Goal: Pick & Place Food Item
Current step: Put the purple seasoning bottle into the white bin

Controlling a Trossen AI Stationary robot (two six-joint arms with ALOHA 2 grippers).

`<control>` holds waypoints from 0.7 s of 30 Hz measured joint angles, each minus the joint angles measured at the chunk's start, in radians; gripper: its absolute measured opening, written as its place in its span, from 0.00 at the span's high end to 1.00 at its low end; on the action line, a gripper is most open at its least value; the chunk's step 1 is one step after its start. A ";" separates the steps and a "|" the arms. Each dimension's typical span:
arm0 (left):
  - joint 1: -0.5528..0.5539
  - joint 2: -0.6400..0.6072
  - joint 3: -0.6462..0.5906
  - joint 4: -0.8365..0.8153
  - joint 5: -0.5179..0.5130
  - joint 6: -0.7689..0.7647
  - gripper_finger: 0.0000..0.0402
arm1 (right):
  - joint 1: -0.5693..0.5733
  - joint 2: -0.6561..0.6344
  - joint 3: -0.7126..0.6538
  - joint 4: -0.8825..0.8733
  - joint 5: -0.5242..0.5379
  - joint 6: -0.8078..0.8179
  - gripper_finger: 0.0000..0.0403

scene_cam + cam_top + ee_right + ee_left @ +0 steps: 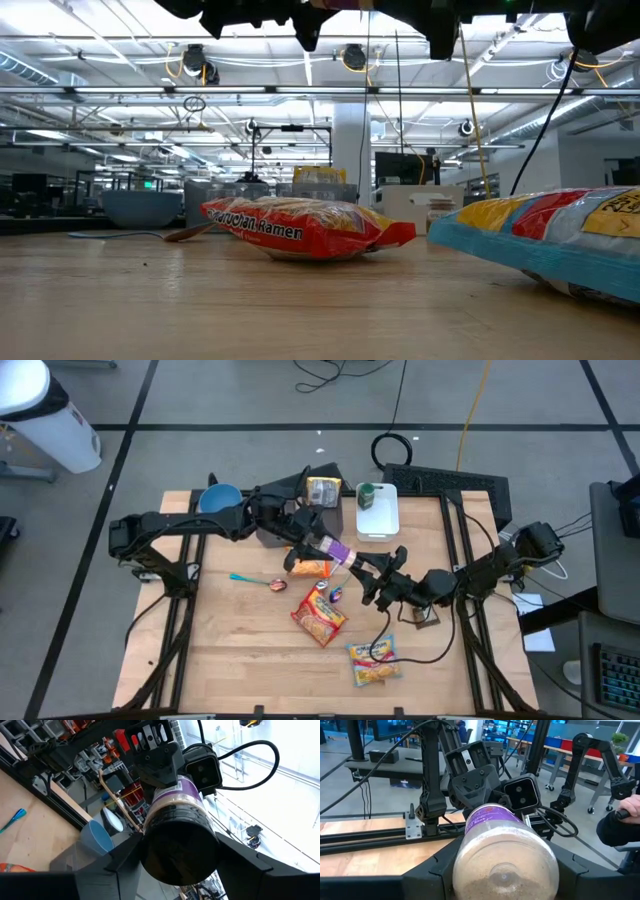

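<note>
Your two arms meet above the middle of the bench, with a clear jar carrying a purple label held between them in the air. The left gripper has its jaws closed around the jar's bottom end, where the pale grainy contents show through the clear base in the left wrist view. The right gripper has its jaws closed around the dark-lidded end, so both arms grip the same jar at once, lying roughly level and slanted across the bench from above. Below and near it you have an orange snack packet, a red ramen packet and two small wrapped items just beside the ramen. A yellow and blue packet lies toward the front, apart from the rest. Further left lies a blue-handled spoon, and at the back stand a blue bowl and a white tray with a green-lidded container in it. A person's hand shows in the room beyond, in the left wrist view.
</note>
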 joint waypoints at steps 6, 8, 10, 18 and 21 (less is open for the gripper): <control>0.000 0.001 0.000 -0.002 0.000 0.005 0.44 | 0.000 0.000 0.000 0.001 0.000 -0.001 0.50; 0.000 0.001 0.000 -0.003 0.000 0.010 0.42 | 0.000 0.000 0.000 0.001 0.000 -0.003 0.50; 0.000 0.001 0.000 -0.003 0.000 0.011 0.41 | 0.000 0.000 0.000 0.001 0.000 -0.003 0.50; -0.001 0.003 0.000 -0.002 -0.001 -0.026 0.35 | 0.000 0.001 0.000 0.023 -0.002 -0.003 0.50; 0.000 0.003 0.000 0.001 -0.001 -0.030 0.35 | 0.000 0.001 0.000 0.026 -0.002 -0.004 0.50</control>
